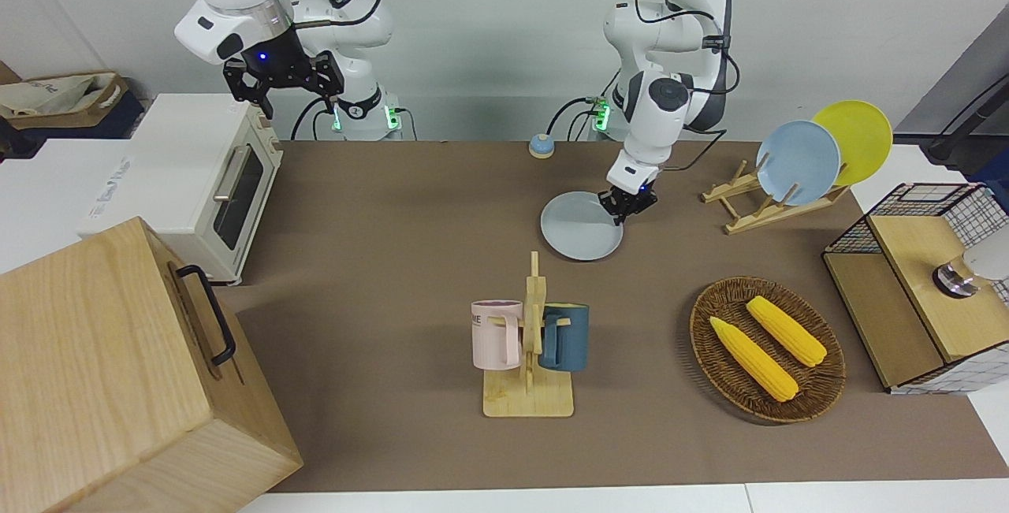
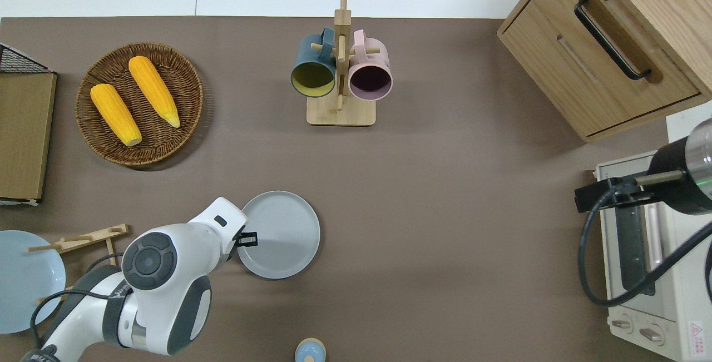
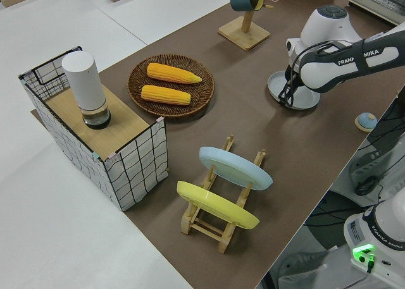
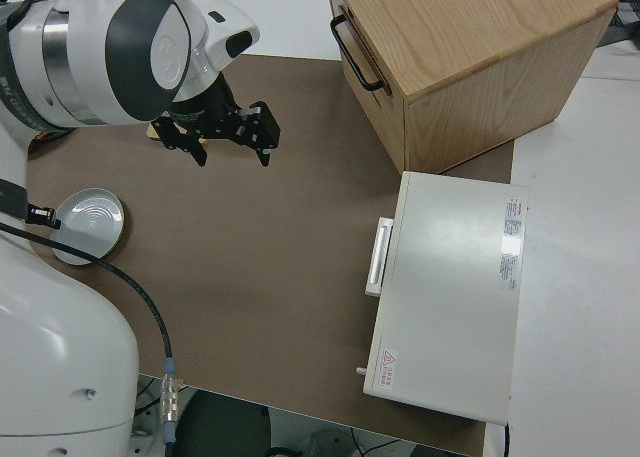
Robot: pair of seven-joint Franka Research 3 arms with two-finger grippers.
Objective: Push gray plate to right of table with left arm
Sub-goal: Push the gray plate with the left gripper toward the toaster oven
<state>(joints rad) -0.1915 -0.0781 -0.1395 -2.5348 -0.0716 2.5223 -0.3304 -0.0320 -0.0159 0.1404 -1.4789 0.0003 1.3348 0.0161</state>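
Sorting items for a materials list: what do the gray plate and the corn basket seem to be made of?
Gray plate: likely matte ceramic or melamine, given its smooth, even, dull surface. Basket: woven wicker or rattan; brown strands show in its weave.

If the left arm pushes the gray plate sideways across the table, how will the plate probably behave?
The gray plate lies flat on the matte brown table, so it will probably slide, not roll or tip. It looks stiff and should keep its shape. The left gripper sits at its rim on one edge, so an off-centre push may turn the plate a little.
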